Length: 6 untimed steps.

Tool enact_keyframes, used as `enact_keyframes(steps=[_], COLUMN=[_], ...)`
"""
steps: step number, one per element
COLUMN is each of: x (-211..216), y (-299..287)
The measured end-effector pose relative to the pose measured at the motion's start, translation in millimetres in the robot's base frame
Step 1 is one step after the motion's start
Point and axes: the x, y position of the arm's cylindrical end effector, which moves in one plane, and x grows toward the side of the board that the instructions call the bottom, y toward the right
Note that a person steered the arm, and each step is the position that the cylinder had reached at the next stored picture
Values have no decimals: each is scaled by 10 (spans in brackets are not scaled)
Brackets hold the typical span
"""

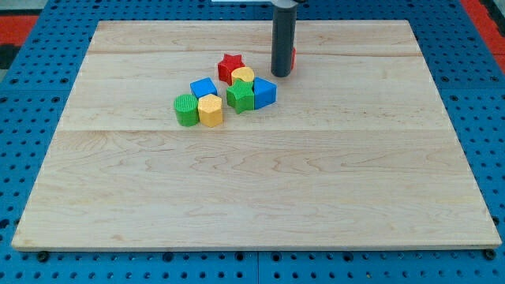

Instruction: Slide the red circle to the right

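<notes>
board: a pale wooden board (252, 189) lies on a blue pegboard surface (31, 118), with a strip of red showing at the view's top corners.
green block: a ribbed green cylinder (186, 110) is the leftmost of the cluster, touching the yellow hexagon to its right.
yellow hexagon: a yellow hexagonal block (211, 110) sits at the cluster's lower edge, just below the blue cube.
blue cube: a blue block (203, 88) stands above the yellow hexagon, left of the green star.
red star: a red star (230, 68) is the block of the cluster nearest the view's top, touching the yellow round block below it.
yellow round block: a small yellow block (243, 76), its shape only partly visible, is wedged between the red star and the green star.
green star: a green star-like block (240, 96) sits in the cluster's middle, against the blue block on its right.
blue block: a second blue block (264, 92), angular in shape, ends the cluster on the right, just below the rod.
my tip: the dark rod comes down from the view's top; my tip (282, 73) rests on the board just above and right of the cluster. it has no jaws and holds nothing.
red circle: only a thin red sliver (293, 57) shows at the rod's right edge, touching or just behind it; the rest is hidden, so its shape cannot be made out.
</notes>
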Motion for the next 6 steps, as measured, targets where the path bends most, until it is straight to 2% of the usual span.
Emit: enact_keyframes(steps=[1, 2, 3, 5, 6], x=[-268, -472, -665, -640, -634], y=[94, -377, -424, 701, 434])
